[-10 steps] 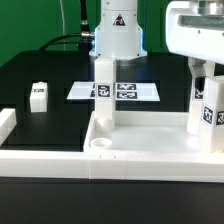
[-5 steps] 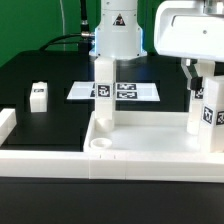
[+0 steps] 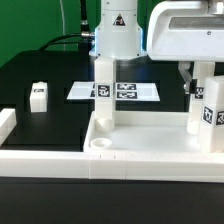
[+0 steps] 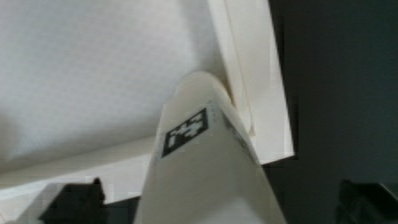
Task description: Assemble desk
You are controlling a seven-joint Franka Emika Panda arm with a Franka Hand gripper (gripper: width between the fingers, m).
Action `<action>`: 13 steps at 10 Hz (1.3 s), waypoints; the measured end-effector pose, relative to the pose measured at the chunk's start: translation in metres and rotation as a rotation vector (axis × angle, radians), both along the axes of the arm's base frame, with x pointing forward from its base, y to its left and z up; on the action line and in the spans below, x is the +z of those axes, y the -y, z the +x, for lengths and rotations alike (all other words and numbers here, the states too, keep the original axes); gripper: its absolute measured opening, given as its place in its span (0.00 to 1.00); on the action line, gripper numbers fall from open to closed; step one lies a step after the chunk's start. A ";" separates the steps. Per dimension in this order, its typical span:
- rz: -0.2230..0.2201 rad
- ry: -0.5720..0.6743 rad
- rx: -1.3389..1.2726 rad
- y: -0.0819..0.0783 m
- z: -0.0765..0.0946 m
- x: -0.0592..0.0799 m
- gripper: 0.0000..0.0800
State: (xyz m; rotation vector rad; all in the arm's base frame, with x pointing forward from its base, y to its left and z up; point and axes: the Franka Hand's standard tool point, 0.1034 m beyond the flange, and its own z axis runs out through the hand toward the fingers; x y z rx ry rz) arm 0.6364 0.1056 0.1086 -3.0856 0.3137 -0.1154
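The desk's white tabletop (image 3: 150, 150) lies rim-up at the front, with a round corner socket (image 3: 100, 144) showing. Two tagged legs stand upright in its back corners, one at the exterior view's left (image 3: 103, 92) and one at the right (image 3: 206, 108). My gripper (image 3: 204, 76) hangs over a third standing leg, at the front right, and is open. In the wrist view that leg (image 4: 205, 160) rises between my gripper (image 4: 222, 203), with a gap on each side to the dark fingertips (image 4: 77, 200). A fourth leg (image 3: 39, 95) lies loose on the black table.
The marker board (image 3: 125, 91) lies flat behind the tabletop, at the foot of the robot base (image 3: 117, 35). A white border rail (image 3: 8, 122) runs along the left and front of the tabletop.
The jaws have widened off the front-right leg. The gripper body has turned in place. The leg stays standing in its corner.
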 end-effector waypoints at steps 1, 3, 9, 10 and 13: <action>-0.005 0.002 0.047 -0.001 0.000 0.000 0.81; -0.025 0.006 0.192 0.000 0.000 0.000 0.81; -0.052 0.009 0.361 0.002 0.000 0.000 0.47; -0.050 0.009 0.345 0.002 0.000 0.000 0.36; -0.040 0.007 0.242 0.001 0.000 0.000 0.36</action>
